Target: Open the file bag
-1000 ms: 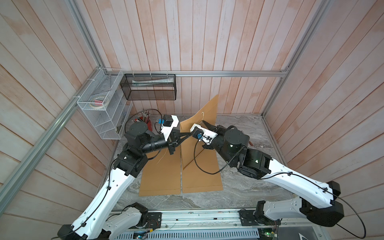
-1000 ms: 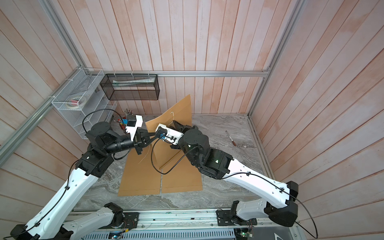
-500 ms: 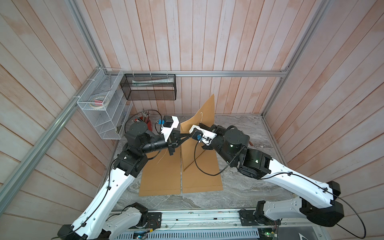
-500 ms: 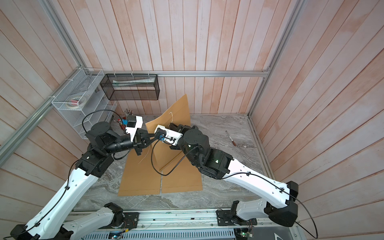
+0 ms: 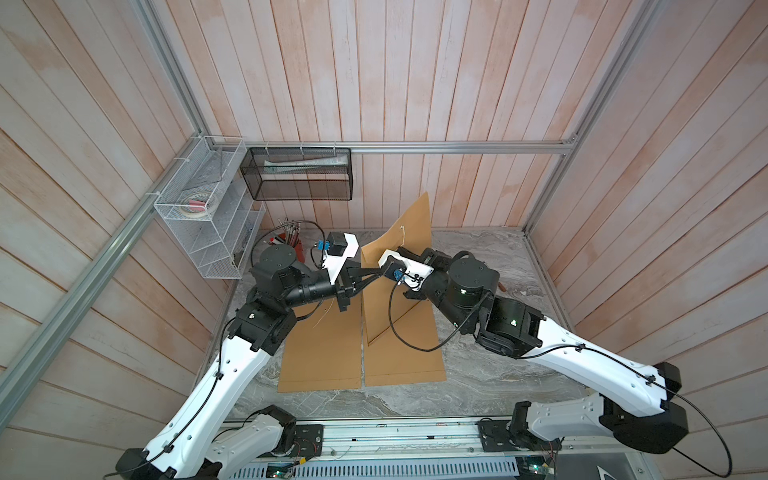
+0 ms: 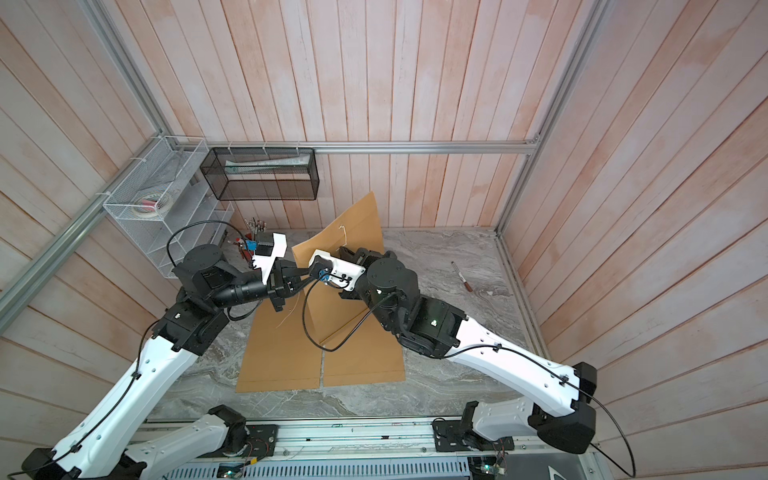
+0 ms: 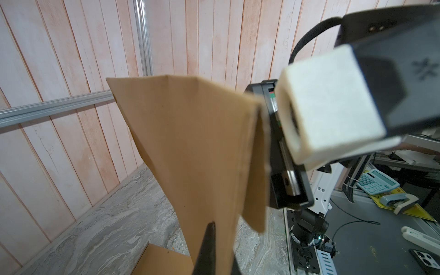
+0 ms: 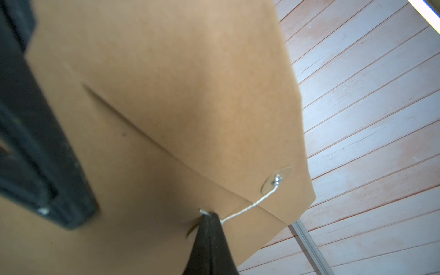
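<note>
Unwinding step: file bag (image 5: 411, 232) tilted up at frame centre, lower end on desk (image 5: 469, 386); left gripper (image 5: 374, 274) clamped on bag edge; right gripper (image 8: 209, 215) pinched together on string (image 8: 247, 209). Next, likely: unwind string off disc (image 8: 276, 179).

Brown file bag (image 5: 411, 232), white string (image 8: 247, 209), grey veined marble tabletop (image 5: 478, 386), pinkish plank walls (image 5: 374, 83), black mesh basket (image 5: 299, 185)

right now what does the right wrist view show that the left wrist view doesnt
Only the right wrist view: the string running from the disc to the right gripper, whose tips are shut on it. Only the left wrist view: the table, a flat bag and a calculator. Both: the raised bag and the wall.
</note>
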Robot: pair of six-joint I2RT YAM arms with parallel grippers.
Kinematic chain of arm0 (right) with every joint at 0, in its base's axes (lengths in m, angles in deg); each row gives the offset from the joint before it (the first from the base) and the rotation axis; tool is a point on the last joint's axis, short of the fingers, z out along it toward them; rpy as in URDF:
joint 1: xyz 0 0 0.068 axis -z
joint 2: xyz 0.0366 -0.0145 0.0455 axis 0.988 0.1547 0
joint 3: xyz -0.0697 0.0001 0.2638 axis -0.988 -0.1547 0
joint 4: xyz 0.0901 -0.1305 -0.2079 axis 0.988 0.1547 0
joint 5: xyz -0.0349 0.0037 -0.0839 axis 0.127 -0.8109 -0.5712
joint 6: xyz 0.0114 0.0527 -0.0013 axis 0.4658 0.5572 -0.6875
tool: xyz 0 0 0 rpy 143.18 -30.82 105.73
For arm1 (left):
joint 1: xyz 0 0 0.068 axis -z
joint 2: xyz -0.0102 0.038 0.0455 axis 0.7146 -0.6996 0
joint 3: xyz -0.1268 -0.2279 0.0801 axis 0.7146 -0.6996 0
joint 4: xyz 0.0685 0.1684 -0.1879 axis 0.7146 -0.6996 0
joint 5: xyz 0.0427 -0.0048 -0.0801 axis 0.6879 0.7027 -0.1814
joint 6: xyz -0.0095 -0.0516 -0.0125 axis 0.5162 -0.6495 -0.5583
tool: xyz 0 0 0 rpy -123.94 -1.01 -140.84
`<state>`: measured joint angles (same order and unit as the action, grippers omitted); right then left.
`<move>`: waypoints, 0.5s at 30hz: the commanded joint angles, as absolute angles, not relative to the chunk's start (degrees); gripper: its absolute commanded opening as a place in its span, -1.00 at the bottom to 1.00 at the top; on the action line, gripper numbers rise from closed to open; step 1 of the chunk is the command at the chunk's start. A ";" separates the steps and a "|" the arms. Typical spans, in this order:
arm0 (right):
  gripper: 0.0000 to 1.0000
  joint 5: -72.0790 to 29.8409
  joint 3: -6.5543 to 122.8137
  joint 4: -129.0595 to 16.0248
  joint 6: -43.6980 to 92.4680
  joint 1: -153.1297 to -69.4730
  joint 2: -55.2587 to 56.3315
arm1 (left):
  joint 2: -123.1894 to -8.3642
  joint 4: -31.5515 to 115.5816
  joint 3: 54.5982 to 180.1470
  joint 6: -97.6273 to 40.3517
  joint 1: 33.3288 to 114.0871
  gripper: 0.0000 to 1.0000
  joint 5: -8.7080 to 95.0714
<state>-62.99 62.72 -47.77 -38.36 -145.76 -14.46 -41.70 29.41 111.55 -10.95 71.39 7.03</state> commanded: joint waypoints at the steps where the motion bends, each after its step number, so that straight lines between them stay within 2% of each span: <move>1: -1.00 -62.65 64.21 -47.22 -36.78 -145.55 -15.29 | -40.53 31.56 110.38 -10.63 71.36 -1.00 6.61; 15: -1.00 -63.40 64.34 -46.79 -34.59 -145.52 -16.24 | -38.56 35.45 107.25 -10.42 71.36 -1.00 8.86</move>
